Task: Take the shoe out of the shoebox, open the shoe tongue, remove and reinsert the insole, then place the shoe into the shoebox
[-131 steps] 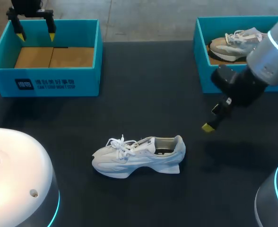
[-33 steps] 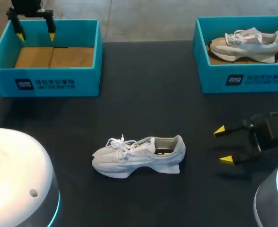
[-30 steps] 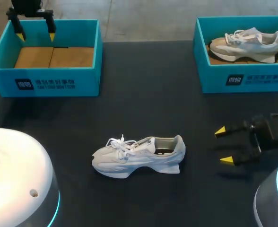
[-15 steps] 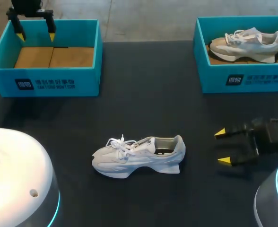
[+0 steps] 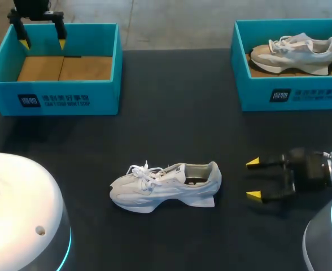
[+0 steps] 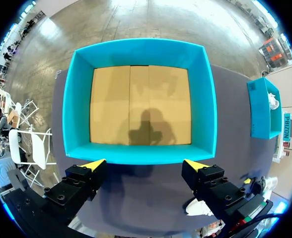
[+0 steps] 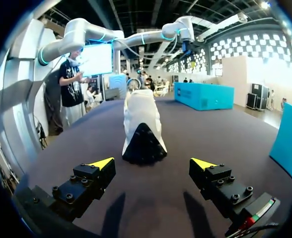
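— Teal left shoebox [image 5: 53, 101], far left corner of the desk [image 5: 171, 101]: what's in it?
— Only its cardboard floor. The left claw [image 5: 43, 40] hangs over its near side, fingers apart, holding nothing.
— And the shoe [image 5: 165, 186]?
— On the desk's middle, nearer the front edge, toe left, heel right. The right claw [image 5: 253, 179], spread and empty, faces that heel along the long axis, so it's the nearer one. The right shoebox [image 5: 290, 96] holds a second shoe [image 5: 293, 49].
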Motion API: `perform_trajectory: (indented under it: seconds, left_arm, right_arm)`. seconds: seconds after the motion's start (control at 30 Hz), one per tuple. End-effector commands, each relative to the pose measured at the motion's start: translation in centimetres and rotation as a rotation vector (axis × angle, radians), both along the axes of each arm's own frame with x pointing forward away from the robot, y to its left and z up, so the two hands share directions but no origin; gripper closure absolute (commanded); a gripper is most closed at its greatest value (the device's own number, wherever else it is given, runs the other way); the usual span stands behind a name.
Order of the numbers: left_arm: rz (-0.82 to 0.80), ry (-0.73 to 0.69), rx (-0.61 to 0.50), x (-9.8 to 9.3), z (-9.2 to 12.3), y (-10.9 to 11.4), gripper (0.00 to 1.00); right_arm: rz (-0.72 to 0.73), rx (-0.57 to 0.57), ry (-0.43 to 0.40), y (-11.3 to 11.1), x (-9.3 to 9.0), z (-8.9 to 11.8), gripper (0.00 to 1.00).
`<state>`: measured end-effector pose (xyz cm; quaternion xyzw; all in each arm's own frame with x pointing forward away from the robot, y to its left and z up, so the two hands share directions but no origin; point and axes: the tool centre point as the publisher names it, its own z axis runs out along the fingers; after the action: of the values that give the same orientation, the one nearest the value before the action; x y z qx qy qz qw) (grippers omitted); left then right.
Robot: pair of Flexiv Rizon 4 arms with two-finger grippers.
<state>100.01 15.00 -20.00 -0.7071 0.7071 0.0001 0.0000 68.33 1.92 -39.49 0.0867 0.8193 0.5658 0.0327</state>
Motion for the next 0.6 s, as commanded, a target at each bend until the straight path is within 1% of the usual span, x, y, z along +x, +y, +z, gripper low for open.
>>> perform_trajectory:
  seconds: [0.03,0.27,0.6]
  left_arm:
    - [0.000,0.000,0.000,0.0,0.0,0.0,0.00]
    - [0.000,0.000,0.000,0.0,0.0,0.0,0.00]
    - [0.000,0.000,0.000,0.0,0.0,0.0,0.00]
  right_arm:
    - [-0.008,0.000,0.005,1.6,0.1,-0.3,0.00]
    - [-0.020,0.017,0.032,3.5,0.3,-0.7,0.00]
    - [-0.024,0.024,0.049,5.9,0.2,-0.8,0.00]
